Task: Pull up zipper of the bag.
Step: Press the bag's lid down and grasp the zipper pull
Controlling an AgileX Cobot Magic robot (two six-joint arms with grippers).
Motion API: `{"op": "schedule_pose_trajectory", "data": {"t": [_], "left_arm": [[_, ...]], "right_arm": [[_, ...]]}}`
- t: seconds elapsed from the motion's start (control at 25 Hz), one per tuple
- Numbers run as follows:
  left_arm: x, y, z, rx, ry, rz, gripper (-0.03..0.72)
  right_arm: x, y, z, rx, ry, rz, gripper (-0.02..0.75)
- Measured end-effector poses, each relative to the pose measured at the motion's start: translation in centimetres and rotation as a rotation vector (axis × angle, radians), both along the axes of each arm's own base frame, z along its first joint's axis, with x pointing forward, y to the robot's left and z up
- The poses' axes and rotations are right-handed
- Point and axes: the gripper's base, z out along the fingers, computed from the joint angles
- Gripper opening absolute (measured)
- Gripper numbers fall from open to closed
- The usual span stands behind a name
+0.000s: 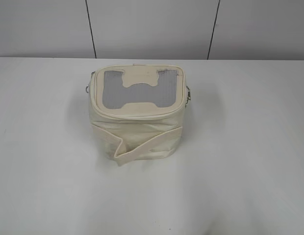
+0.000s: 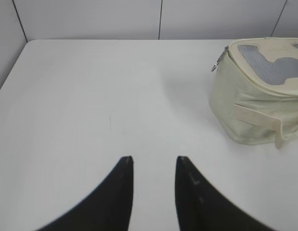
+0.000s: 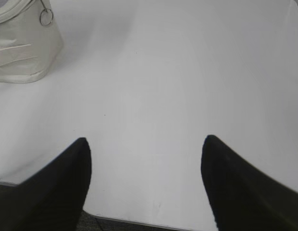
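The cream-white boxy bag [image 1: 137, 125] stands on the white table, with a grey top window and a bone-shaped patch. The cream zipper [image 1: 135, 113] runs round its top rim; silver ring pulls hang at the left [image 1: 87, 89] and right [image 1: 188, 93] sides. The bag also shows at the right of the left wrist view [image 2: 254, 110] and at the top left of the right wrist view [image 3: 21, 48], with a ring pull [image 3: 46, 17]. My left gripper [image 2: 154, 160] is open and empty, left of the bag. My right gripper [image 3: 145, 140] is open and empty, right of the bag. Neither gripper shows in the exterior view.
The white table [image 1: 250, 161] stretches around the bag. Its near edge shows in the right wrist view [image 3: 139, 222] with dark floor below. A grey panelled wall [image 1: 152, 27] stands behind the table.
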Motion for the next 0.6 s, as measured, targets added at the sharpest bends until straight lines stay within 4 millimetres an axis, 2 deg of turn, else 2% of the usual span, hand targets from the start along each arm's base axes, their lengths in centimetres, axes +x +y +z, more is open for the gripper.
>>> {"op": "schedule_pose_trajectory", "data": {"t": [0.6], "left_arm": [[0.0,0.0,0.0,0.0,0.0,0.0,0.241]], "right_arm": [[-0.01,0.09,0.01,0.01,0.001,0.007,0.56]]}}
